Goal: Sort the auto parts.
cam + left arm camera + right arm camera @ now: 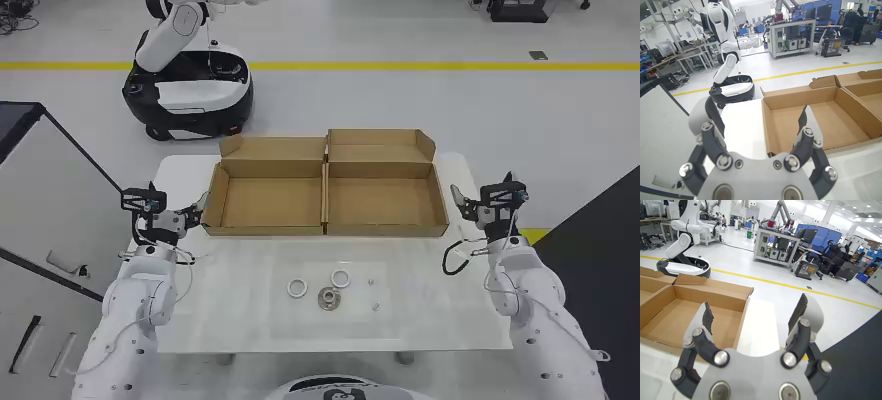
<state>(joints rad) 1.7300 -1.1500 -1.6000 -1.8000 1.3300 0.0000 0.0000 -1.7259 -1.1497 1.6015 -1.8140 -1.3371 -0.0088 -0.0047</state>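
Two white rings [297, 288] [341, 277] and a grey metal disc part [328, 297] lie near the middle of the white table [240, 310], with two tiny parts [375, 306] to their right. Behind them stand two empty cardboard boxes, the left box [268, 200] and the right box [385, 195]. My left gripper [193, 212] hovers open at the table's left edge beside the left box [810, 121]; in its own view that gripper [757, 111] holds nothing. My right gripper [465, 205] hovers open at the right edge beside the right box [687, 315], and the gripper [755, 311] is empty.
Another white robot on a black base [190, 90] stands on the floor behind the table. A yellow floor line [450, 66] runs across the back. A light panel [15, 125] leans at the left and dark flooring [600, 240] lies to the right.
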